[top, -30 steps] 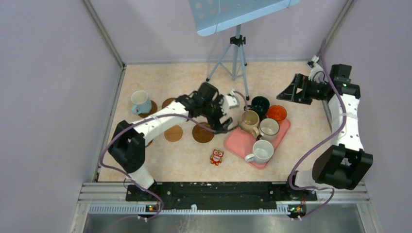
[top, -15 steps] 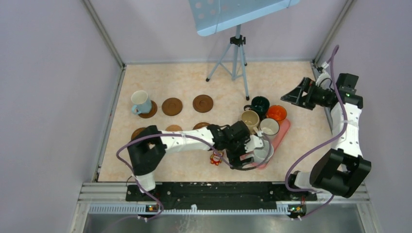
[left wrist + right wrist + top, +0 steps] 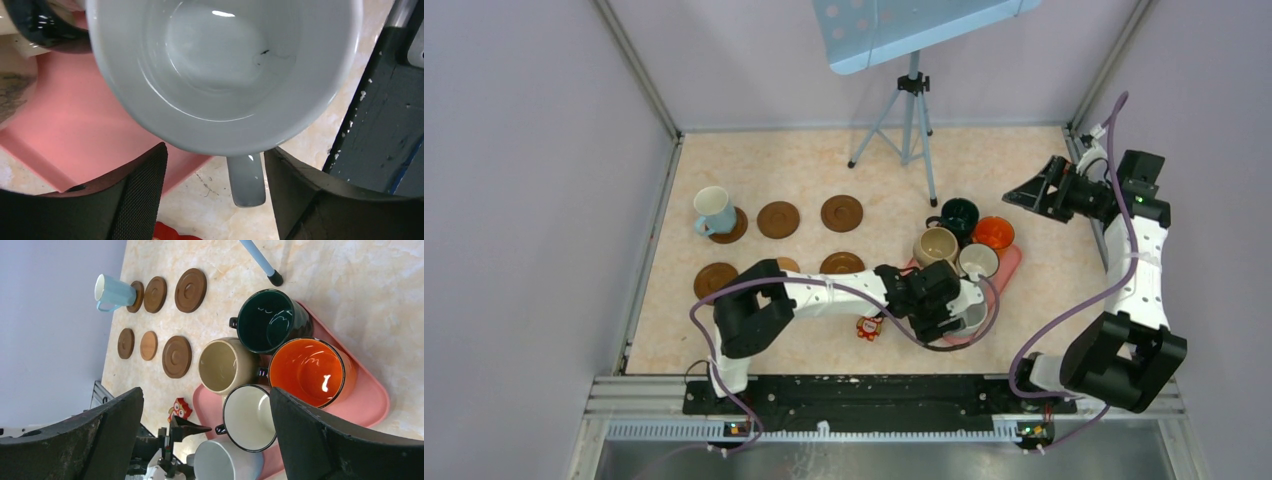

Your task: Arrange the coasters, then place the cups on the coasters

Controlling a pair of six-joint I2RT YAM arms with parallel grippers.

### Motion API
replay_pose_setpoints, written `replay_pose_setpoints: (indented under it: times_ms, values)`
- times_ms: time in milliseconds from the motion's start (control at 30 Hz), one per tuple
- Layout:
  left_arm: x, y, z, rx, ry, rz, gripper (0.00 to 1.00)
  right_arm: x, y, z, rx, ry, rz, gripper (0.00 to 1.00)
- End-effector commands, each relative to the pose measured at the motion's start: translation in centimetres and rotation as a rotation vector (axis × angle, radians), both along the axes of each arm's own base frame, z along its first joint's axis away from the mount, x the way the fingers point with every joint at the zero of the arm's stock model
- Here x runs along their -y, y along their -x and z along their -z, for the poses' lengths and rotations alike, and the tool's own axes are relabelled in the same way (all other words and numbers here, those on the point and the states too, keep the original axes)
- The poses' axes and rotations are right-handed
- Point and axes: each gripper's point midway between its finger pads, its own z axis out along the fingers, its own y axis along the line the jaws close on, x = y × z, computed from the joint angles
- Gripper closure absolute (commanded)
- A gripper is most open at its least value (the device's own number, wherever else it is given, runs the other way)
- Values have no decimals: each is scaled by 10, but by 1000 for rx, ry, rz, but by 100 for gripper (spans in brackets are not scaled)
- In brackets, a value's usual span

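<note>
Left end effector has swung from the coasters to the white mug on the tray directly ahead, fingers apart astride its handle. Judged glazed: rigid, slick, breakable; best gripped by the handle.

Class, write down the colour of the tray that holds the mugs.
Pink. The tray shows best in the right wrist view.
</note>
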Motion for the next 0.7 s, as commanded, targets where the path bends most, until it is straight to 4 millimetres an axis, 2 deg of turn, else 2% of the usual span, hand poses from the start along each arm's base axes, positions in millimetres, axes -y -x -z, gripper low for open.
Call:
replay_pose_setpoints:
  times_ms: [0, 167, 267, 533, 667]
  values:
    - [20, -16, -27, 56, 88, -61, 29, -3, 0, -13, 62, 0, -11, 5]
    - [17, -20, -19, 70, 52, -65, 50, -3, 0, -13, 65, 0, -7, 5]
    - [16, -22, -22, 68, 54, -62, 59, -3, 0, -11, 62, -2, -6, 5]
    - [13, -12, -35, 46, 71, 22, 100, -2, 0, -10, 62, 1, -5, 5]
    - [8, -13, -44, 24, 77, 33, 100, -2, 0, -10, 64, 3, -8, 5]
